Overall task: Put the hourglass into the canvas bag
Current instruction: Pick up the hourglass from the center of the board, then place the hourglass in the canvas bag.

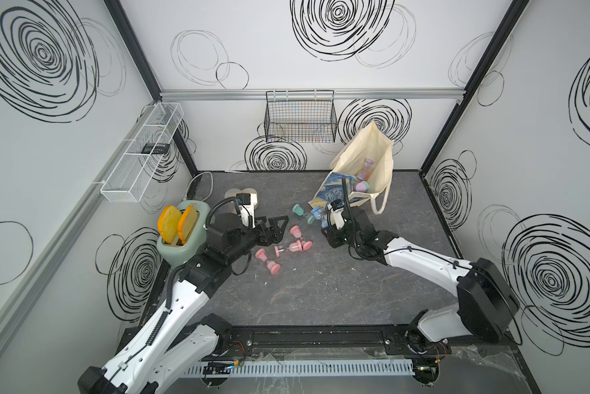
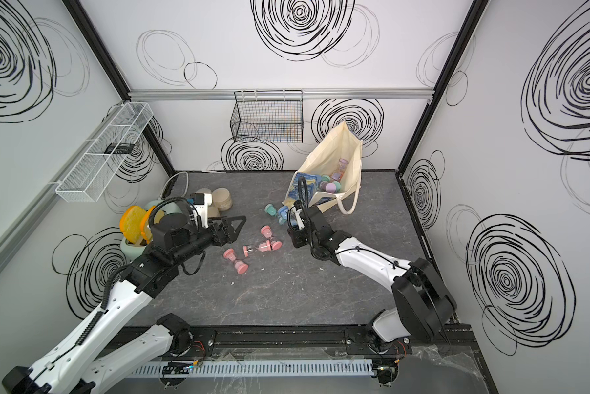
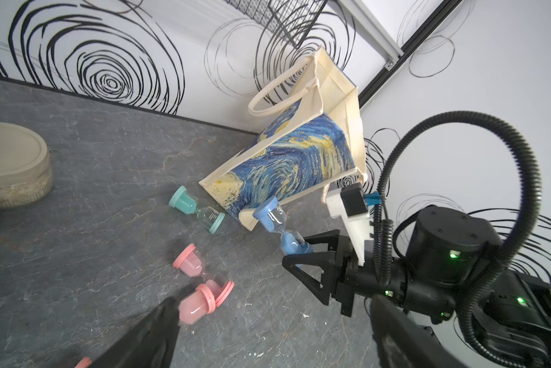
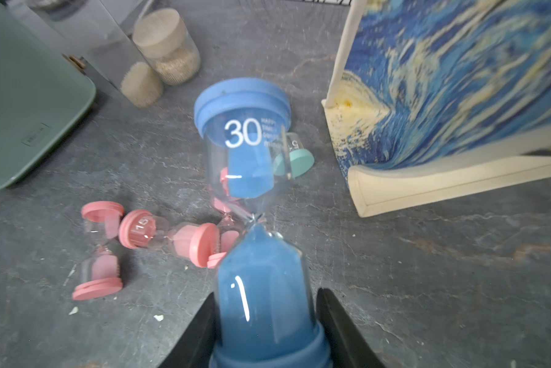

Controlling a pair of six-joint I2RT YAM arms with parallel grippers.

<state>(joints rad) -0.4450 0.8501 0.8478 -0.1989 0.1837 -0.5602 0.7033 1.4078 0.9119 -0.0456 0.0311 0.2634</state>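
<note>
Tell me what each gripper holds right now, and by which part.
The right gripper is clamped on the blue-sand glass hourglass with blue caps, at the bulb next to one end cap. The left gripper is open and holds nothing.

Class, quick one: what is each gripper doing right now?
Left gripper: open, holding nothing.
Right gripper: closed on the blue-capped glass hourglass with blue sand.
</note>
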